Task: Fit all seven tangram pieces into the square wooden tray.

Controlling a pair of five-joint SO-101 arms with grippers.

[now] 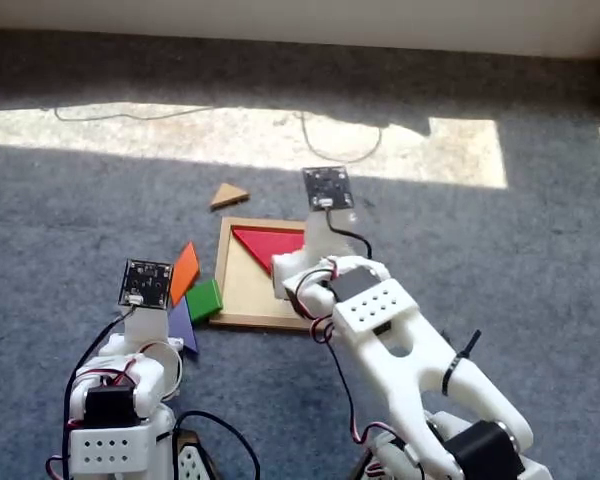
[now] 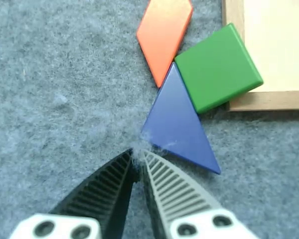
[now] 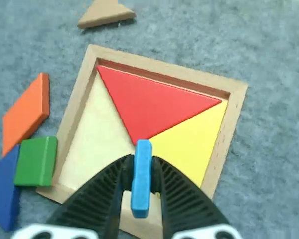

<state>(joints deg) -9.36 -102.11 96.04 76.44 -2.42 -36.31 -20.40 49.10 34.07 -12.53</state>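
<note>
The square wooden tray [image 3: 97,134] holds a red triangle [image 3: 152,102] and a yellow triangle [image 3: 194,142]. My right gripper [image 3: 141,160] hangs over the tray's near side, shut on a light blue piece [image 3: 141,184] held on edge. Outside the tray lie a tan triangle [image 3: 105,12], an orange parallelogram [image 2: 164,32], a green square [image 2: 218,67] touching the tray's corner [image 2: 269,101], and a dark blue triangle [image 2: 178,124]. My left gripper [image 2: 138,153] is shut and empty on the carpet, its tips at the dark blue triangle's edge.
Everything rests on grey-blue carpet [image 1: 480,240]. A sunlit strip with a thin cable [image 1: 330,150] runs along the far side. The tan triangle [image 1: 228,195] sits just beyond the tray [image 1: 245,285]; the other loose pieces cluster at its left side.
</note>
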